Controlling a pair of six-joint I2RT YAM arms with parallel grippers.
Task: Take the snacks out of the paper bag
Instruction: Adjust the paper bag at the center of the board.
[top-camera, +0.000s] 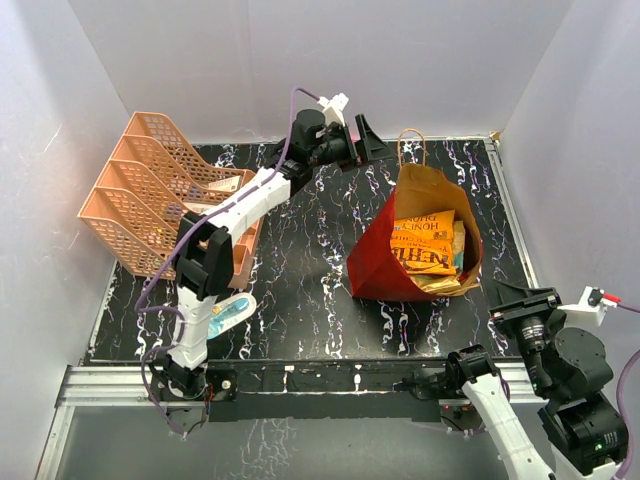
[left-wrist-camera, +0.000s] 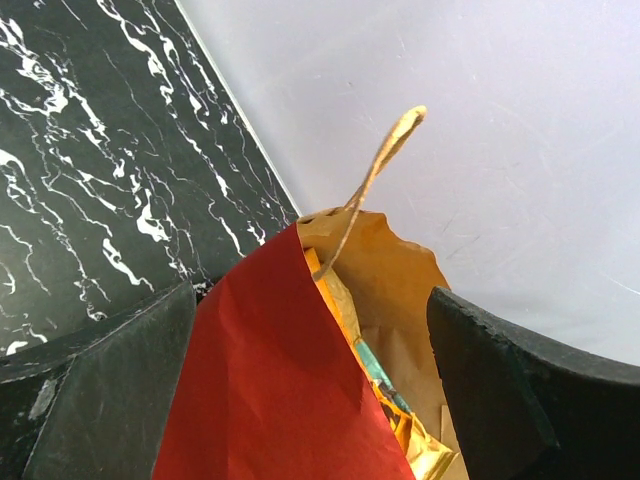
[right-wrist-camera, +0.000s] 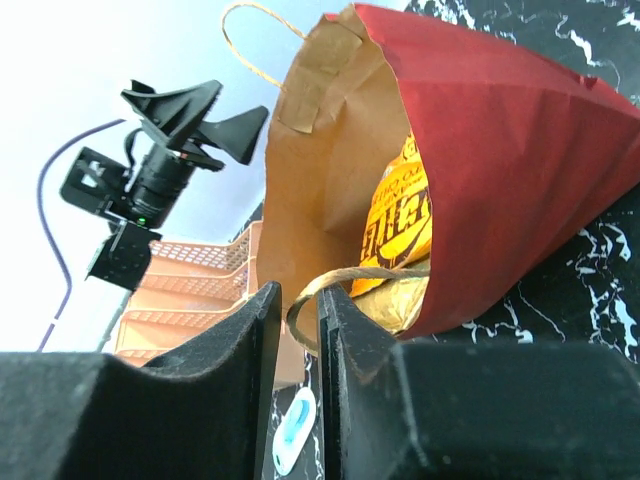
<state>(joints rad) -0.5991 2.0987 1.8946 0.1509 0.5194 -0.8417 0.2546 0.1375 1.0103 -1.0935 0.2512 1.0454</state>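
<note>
top external view: the paper bag (top-camera: 385, 262) lies tipped on the black marbled tabletop (top-camera: 300, 270), right of centre. its red outside faces left and its open mouth is turned up toward the camera. the snacks (top-camera: 440, 262) are all inside the bag, with an orange packet (top-camera: 422, 243) uppermost. the left gripper (top-camera: 368, 140) is reached out to the far edge, just beside the far twine handle (top-camera: 411, 146) and not touching it. the right gripper (top-camera: 512, 298) is raised at the near right, close to the bag's near rim. a pink basket organizer (top-camera: 150, 190) stands at the far left, and a blue-white item (top-camera: 228, 313) lies near the left arm's base.

left wrist view: the jaws are spread wide. the bag's red wall and kraft interior show below and between them, and the far handle stands upright above the rim. neither finger touches the bag.

right wrist view: the jaws stand nearly together, leaving a narrow slot. the near twine handle (right-wrist-camera: 352, 274) loops into that slot. whether the fingers actually pinch the twine cannot be told. the orange packet shows inside the bag's mouth.
</note>
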